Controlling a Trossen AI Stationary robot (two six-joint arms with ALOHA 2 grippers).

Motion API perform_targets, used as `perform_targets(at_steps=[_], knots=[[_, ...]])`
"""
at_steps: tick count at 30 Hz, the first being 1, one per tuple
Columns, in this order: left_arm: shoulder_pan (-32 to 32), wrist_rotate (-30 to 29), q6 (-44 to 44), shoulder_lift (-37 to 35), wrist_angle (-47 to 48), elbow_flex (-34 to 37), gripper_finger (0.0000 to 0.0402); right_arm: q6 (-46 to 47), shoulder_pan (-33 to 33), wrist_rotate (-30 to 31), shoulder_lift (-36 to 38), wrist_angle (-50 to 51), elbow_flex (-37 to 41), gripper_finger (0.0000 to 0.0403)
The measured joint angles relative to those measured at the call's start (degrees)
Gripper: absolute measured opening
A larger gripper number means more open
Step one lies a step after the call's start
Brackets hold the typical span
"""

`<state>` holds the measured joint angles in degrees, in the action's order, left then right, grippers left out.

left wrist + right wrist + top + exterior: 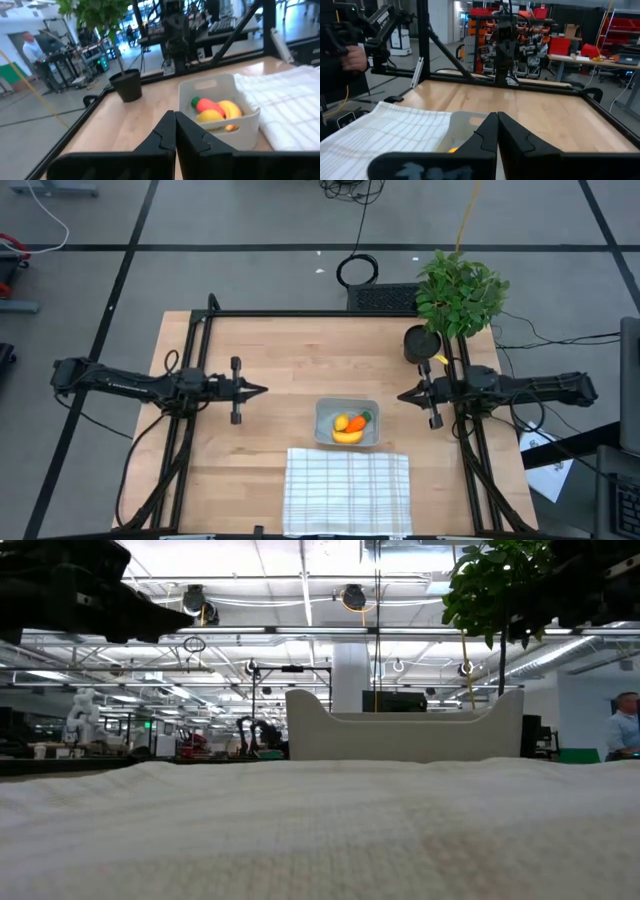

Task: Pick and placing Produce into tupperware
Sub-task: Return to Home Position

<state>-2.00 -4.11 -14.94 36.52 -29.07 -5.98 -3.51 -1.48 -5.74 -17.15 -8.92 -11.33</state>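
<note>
Either side of the tupperware [322,412], left gripper [262,390] and right gripper [401,395] hover level, both closed.

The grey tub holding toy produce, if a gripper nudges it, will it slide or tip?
Probably slides: the tub is shallow and wide on the wooden table. It looks thin and light, so may skid. The checked cloth beside it could snag it.
</note>
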Motion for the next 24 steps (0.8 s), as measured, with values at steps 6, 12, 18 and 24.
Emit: perform_targets(at_steps=[6, 12, 18, 24], knots=[[0.0, -0.9, 2.1, -1.1, 2.5, 0.0, 0.0, 0.4, 0.0, -0.2, 2.8, 2.0, 0.0, 0.0], [-1.4, -4.5, 3.3, -2.5, 7.3, 0.0, 0.0, 0.4, 0.0, -0.2, 5.3, 6.3, 0.0, 0.0], [-3.0, -8.3, 3.6, -6.3, 11.3, 0.0, 0.0, 2.0, 0.0, -0.3, 6.7, 7.2, 0.0, 0.0], [-4.6, -11.4, 4.7, -11.5, 17.5, 0.0, 0.0, 2.8, 0.0, -0.5, 7.7, 8.8, 0.0, 0.0]])
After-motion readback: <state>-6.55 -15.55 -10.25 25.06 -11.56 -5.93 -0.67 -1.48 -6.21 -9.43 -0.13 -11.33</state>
